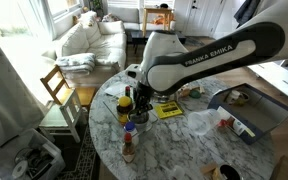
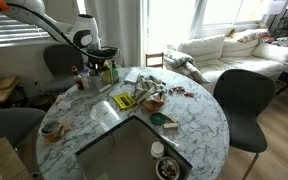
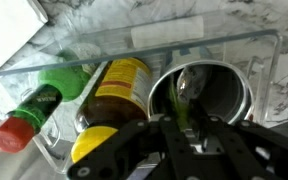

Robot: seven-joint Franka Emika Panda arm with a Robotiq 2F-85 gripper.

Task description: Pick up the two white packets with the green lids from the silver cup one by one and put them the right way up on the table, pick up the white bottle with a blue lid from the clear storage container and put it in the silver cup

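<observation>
Silver cup [image 3: 229,95] has a green-lidded packet [image 3: 184,93] inside, gripper [image 3: 184,123] clamped on it; packets unfinished, blue-lid bottle step looks untouched

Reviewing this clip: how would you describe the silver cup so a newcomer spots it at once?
On the round marble table, find the clear container. It holds a green bottle, a yellow bottle and, beside the yellow one, the silver cup. The cup alone is shiny metal, open-topped, with no cap.
</observation>
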